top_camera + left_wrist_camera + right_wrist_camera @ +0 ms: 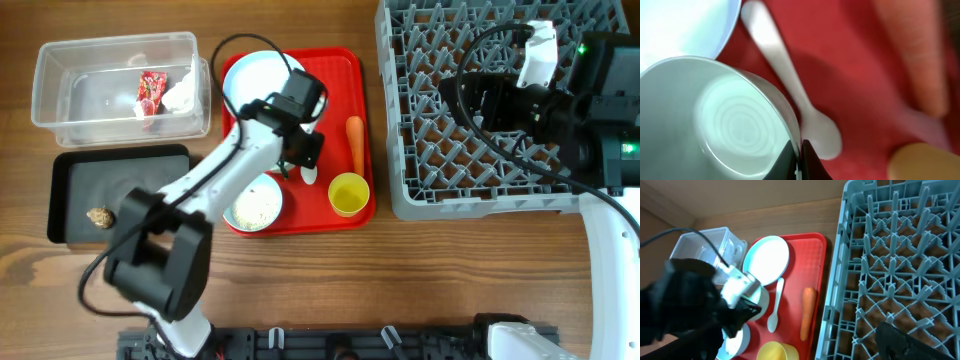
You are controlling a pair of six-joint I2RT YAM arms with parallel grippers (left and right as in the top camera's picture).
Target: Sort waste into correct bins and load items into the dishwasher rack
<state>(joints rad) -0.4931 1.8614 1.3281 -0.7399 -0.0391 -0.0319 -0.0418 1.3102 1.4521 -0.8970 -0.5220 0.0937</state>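
Observation:
My left gripper point(300, 150) point(801, 152) is down on the red tray point(335, 75), shut on the rim of an empty mint bowl point(715, 120). In the overhead view the arm mostly hides this bowl. A white spoon point(790, 75) point(309, 176) lies beside it. The pale-blue plate point(255, 80), a second bowl with rice point(255, 205), the yellow cup point(348, 193) and the orange carrot point(355, 143) are also on the tray. My right gripper point(470, 100) hovers open and empty over the grey rack point(480, 170) point(890, 255).
The clear tub point(60, 95) at the back left holds the red wrapper point(150, 92) and a white tissue point(180, 95). The black tray point(130, 185) in front of it holds the brown lump point(99, 216). The rack stands close to the red tray's right edge.

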